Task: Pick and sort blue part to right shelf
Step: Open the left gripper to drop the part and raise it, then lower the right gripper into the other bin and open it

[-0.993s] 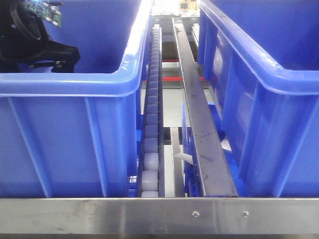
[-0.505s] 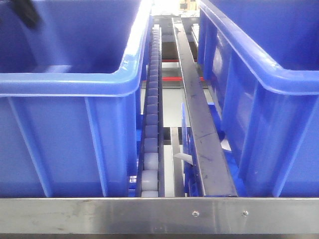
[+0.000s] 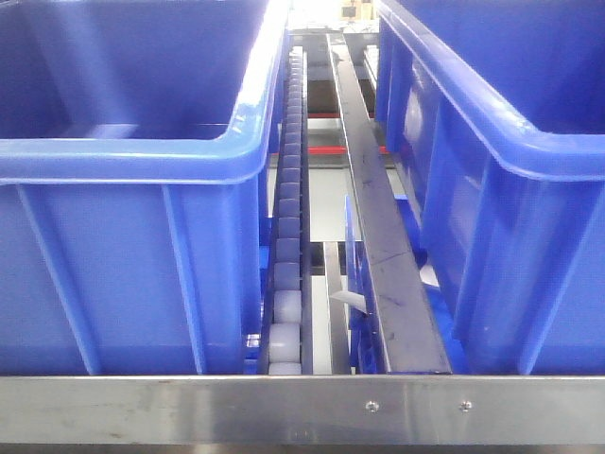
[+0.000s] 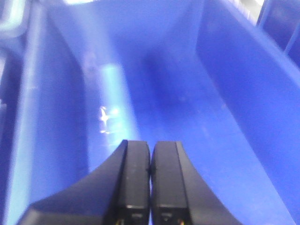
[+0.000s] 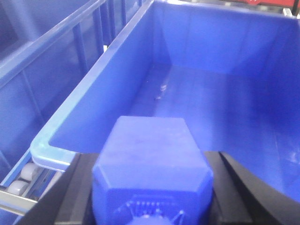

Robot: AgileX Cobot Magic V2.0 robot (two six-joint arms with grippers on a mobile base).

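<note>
Blue plastic fills nearly every view, and the blue part (image 5: 152,173) sits clamped in the right gripper (image 5: 151,187), whose dark fingers (image 5: 243,187) press against its two sides; the part hangs over the near end of a large blue bin (image 5: 225,89) on the right shelf (image 3: 302,409), just inside the near-left corner of the rim. The main risk, as I judge it, is a release too close to that corner: the part could strike the rim and tip out toward the white rollers (image 5: 21,180) just left of the bin, or bounce on the bare bin floor. A drop from height would make that worse. The left gripper (image 4: 150,183) is closed with its pads touching each other and nothing between them, pointing into another blue bin (image 4: 225,93) whose floor looks bare. Neither arm shows in the front view, where only the two bins, the roller track (image 3: 286,236) and the steel front rail appear.
</note>
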